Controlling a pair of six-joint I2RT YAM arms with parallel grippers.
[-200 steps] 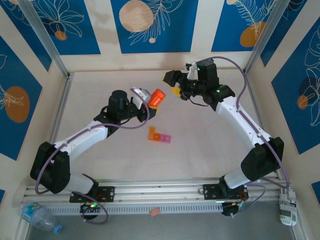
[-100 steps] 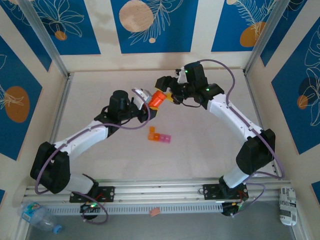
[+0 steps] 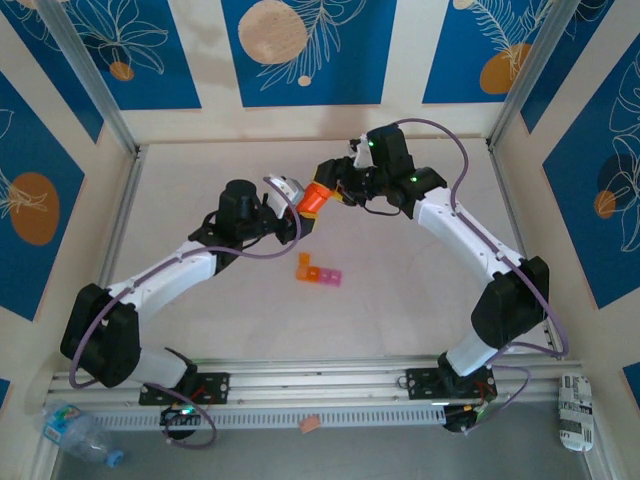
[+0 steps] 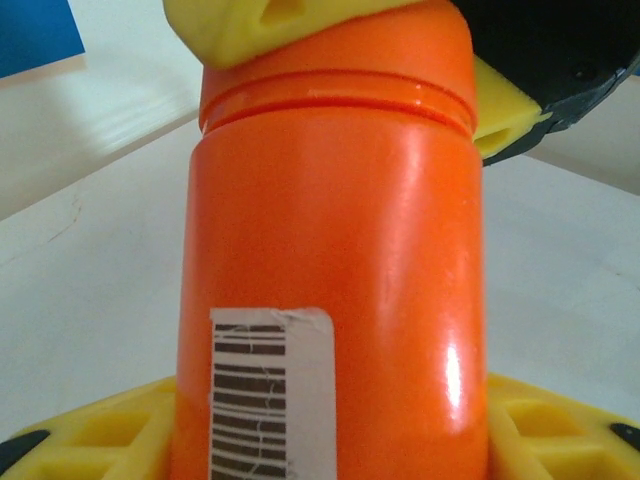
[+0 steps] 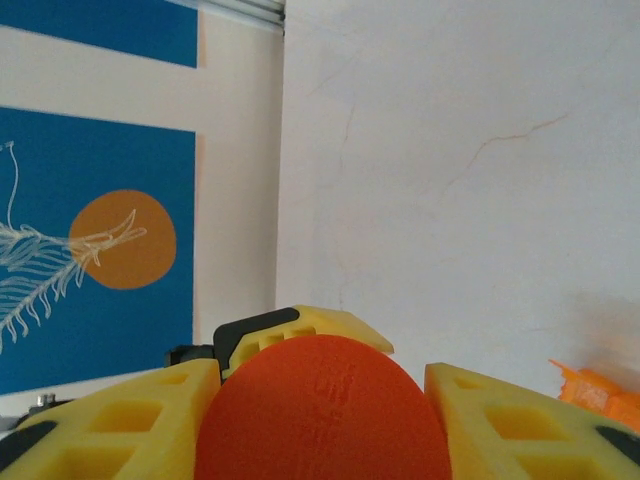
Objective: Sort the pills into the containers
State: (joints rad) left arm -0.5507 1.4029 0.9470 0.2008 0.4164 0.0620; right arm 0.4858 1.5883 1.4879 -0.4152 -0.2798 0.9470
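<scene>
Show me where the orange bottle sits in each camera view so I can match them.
Top external: orange bottle above centre, between left claw and right claw.
Left wrist: bottle mid-frame, barcode label low on it.
Right wrist: its round cap at bottom centre.
Shared landmark: the right claw's yellow fingers flanking the cap, also at the top of the left wrist view.

We take this for a robotics lab cell: a pale table [image 3: 400, 300] boxed in by aluminium posts [image 3: 86, 75] and printed blue-and-cream panels [image 3: 335, 60] (leaf and orange-disc motifs), with a left arm [image 3: 165, 275] and a right arm [image 3: 470, 240] bolted to a slotted metal rail [image 3: 320, 376], purple cables [image 3: 466, 150] looping off them.
</scene>
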